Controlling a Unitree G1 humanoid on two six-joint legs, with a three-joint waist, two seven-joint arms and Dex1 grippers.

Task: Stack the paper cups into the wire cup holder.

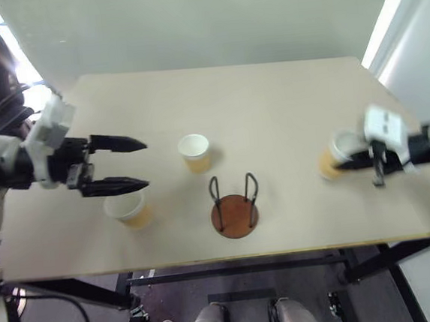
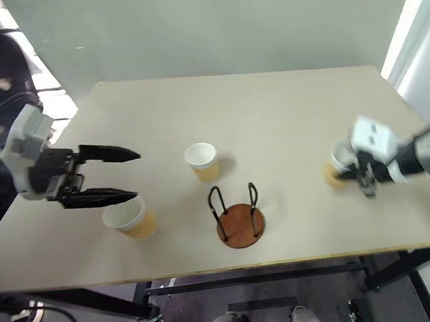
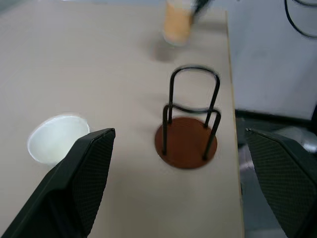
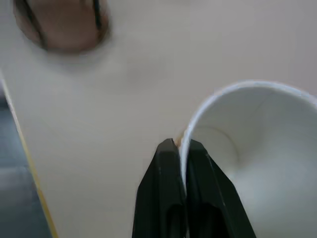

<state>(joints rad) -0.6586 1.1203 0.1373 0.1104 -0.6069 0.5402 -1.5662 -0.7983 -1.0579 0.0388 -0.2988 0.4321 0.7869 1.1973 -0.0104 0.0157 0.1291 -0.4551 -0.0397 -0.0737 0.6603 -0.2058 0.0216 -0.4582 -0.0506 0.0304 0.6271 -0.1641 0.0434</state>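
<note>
Three paper cups [image 1: 194,151] on table [image 1: 271,111]; one pinched by its rim in right gripper [image 4: 181,145], at 3 o'clock from wire cup holder [image 1: 234,208]. Left gripper [image 1: 129,165] spread wide, at 9 o'clock.

1. The holder [image 1: 234,210] stands on the bench [image 1: 271,111], near its front edge, about midway.
2. One cup [image 1: 195,152] sits just behind it, to the left.
3. A second cup [image 1: 127,210] lies farther left.
4. A third cup [image 1: 334,158] is well right.
</note>
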